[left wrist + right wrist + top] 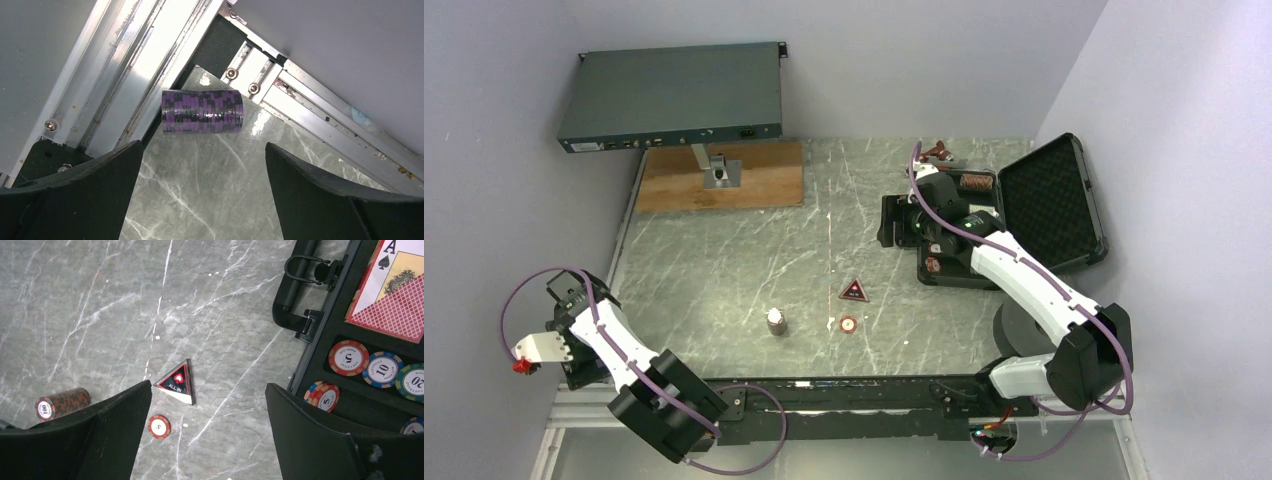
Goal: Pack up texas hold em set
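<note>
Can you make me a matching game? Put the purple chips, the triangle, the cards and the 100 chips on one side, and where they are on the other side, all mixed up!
Things:
1. purple chips
2. triangle
3. cards
4. 100 chips

Places:
A. inside the open case
B. on the table, right beside a lone red chip
C. at the table corner, by the metal rails
D. on the table, at the left edge of the right wrist view

Pairs: 1-C, 2-B, 3-A, 4-D

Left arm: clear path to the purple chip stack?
Probably yes. The left gripper stands open with the purple chip stack straight ahead, bare table between; only the frame rail crowds it.
</note>
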### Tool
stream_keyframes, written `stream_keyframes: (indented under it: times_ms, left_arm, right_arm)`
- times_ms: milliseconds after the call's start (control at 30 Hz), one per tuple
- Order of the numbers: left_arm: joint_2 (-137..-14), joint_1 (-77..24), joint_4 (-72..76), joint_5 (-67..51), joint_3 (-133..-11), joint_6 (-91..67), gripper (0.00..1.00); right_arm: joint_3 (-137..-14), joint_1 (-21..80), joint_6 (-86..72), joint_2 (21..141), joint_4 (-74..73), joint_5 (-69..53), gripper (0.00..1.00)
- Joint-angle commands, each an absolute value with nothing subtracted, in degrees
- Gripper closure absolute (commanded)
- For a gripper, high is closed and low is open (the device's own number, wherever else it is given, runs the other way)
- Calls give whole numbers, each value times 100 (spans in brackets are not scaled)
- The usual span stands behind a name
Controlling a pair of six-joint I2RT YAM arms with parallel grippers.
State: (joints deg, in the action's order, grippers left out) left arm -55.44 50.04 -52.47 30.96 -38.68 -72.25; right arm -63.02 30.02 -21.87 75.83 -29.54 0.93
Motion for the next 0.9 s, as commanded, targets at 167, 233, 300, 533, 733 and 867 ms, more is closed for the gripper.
stream_keyframes:
  times_ms: [167,233,300,533,733,867]
  left_arm:
    - [-6312,5203,-5166,3079,-4236,-7474,0]
    - [-6440,5330,-5044,3060,-4236,-7453,0]
    - [-6566,5400,-4893,2978,-4236,-7415,0]
    - [-7074,5439,-4963,3060,-4264,-7497,0]
    - [-7404,5698,-4798,2964,-4378,-7327,0]
    - [-7600,5808,-4819,2924,-4449,-7288,0]
  right_arm:
    - [-6302,3116,-2023,7451,-2882,26,12]
    - [-6322,3141,-1993,7467,-2918,26,12]
    - [-6345,3195,-1963,7477,-2988,26,12]
    - [-6324,3378,-1963,7505,-3076,-70,12]
    - [-6202,3491,-1918,7266,-3084,-13,11]
    - [-6122,3515,-1908,7208,-3055,120,11]
